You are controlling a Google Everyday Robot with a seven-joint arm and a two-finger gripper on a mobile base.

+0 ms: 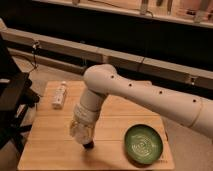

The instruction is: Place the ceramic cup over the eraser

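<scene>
Evidently, the fingers were clamped on the ceramic cup [79, 129]. The cup hung at the end of the arm [150, 97], so the grip was judged closed, although the contact surfaces were hidden. The gripper [83, 136] was positioned over the front-left part of the counter [50, 147]. The eraser [89, 145] lay directly beneath the cup, with its dark edge showing just below the cup's lower right side. Whether cup and eraser touched could not be determined.

The cup was judged rigid, light, smooth-glazed and liable to chip. It should therefore be held across the wall, with moderate pressure, and lowered slowly and kept level. The eraser was judged small, light and easily pushed aside by an off-centre rim.

A green plate [143, 144] sat to the right, well apart. A white bottle [59, 95] lay at the rear left.
</scene>
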